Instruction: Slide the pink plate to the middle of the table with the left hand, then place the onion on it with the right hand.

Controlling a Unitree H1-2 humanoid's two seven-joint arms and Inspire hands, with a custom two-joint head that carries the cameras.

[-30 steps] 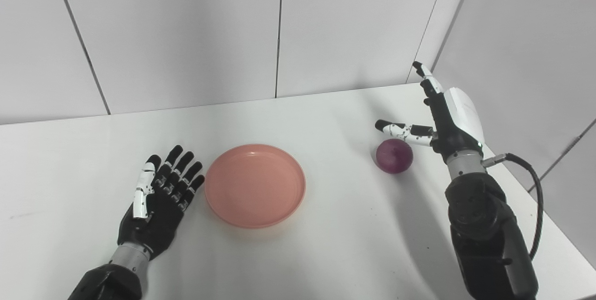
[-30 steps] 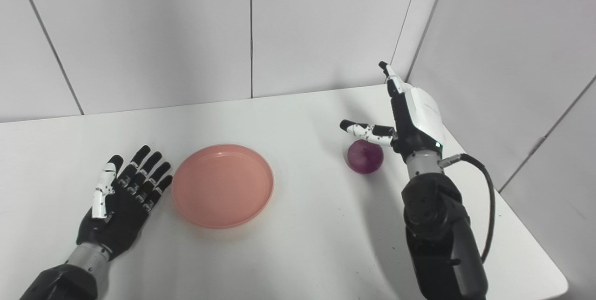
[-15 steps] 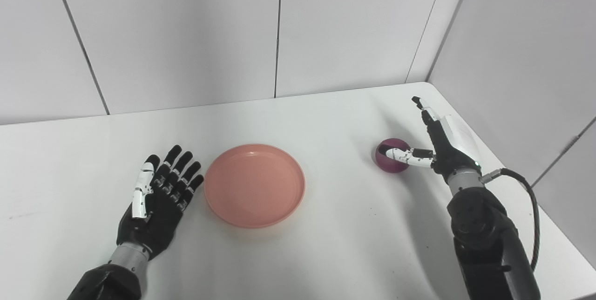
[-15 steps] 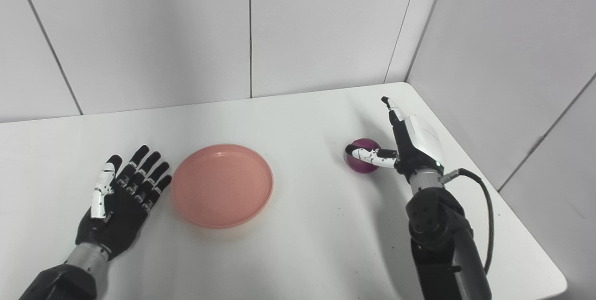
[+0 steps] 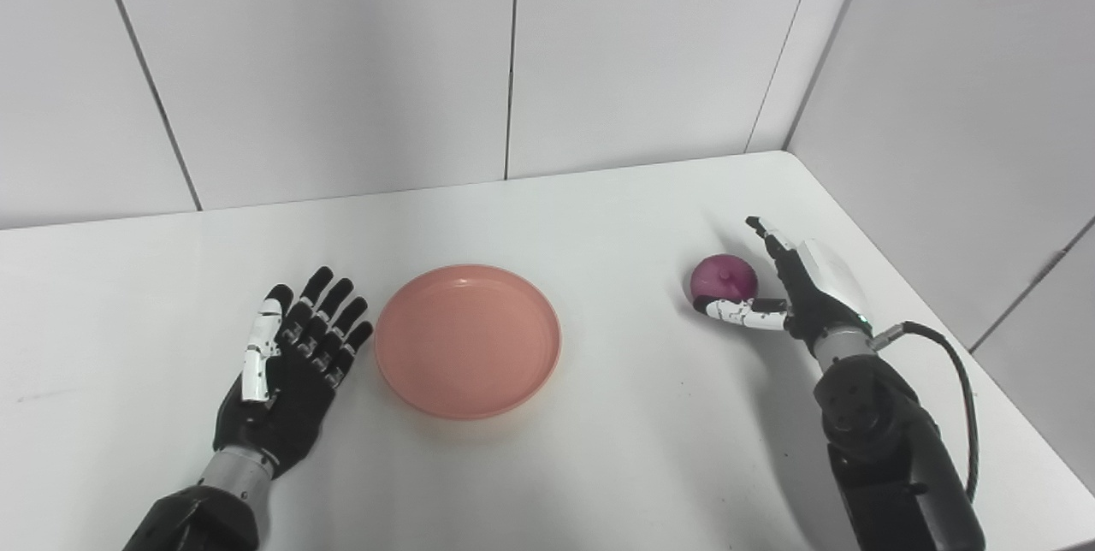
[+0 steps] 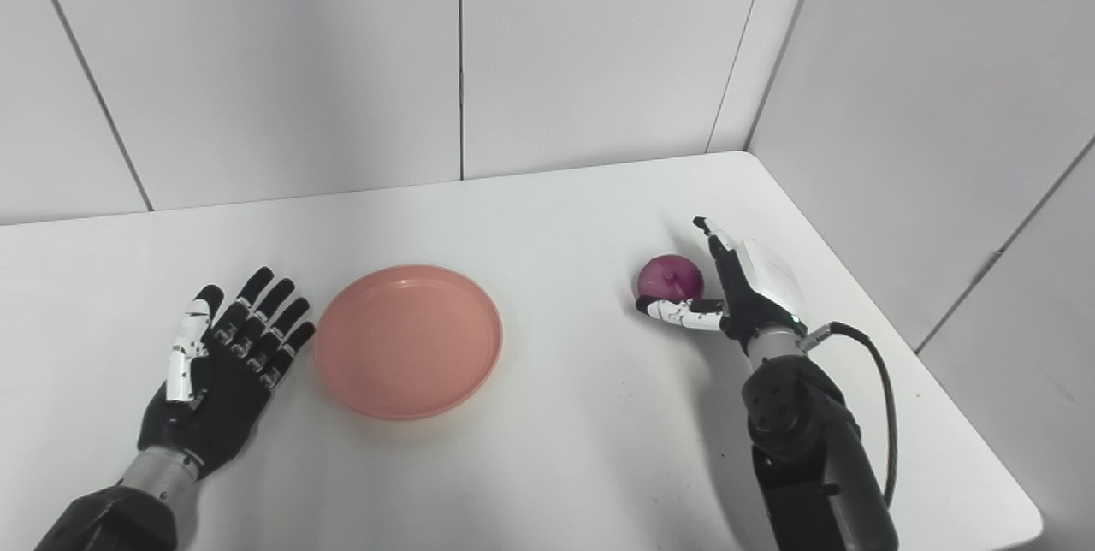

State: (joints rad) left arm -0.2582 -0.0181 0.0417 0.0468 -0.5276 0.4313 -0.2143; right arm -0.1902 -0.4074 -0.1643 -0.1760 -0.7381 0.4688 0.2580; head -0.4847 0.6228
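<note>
The pink plate (image 5: 468,340) lies flat near the middle of the white table (image 5: 599,217). My left hand (image 5: 291,363) rests palm up, open and empty, just left of the plate's rim. The purple onion (image 5: 724,276) sits on the table at the right. My right hand (image 5: 791,290) is low at the table, open, with its thumb (image 5: 736,311) in front of the onion and its fingers (image 5: 766,234) on the onion's right side. It cups the onion without closing on it. The onion also shows in the right eye view (image 6: 670,276).
White wall panels stand behind the table and along its right side (image 5: 941,106). The table's right edge (image 5: 958,337) runs close to my right arm, with a black cable (image 5: 962,388) looping off the wrist.
My right hand has come down from above the onion to table level. Its thumb now lies in front of the onion. The onion, the plate and my left hand have stayed put.
</note>
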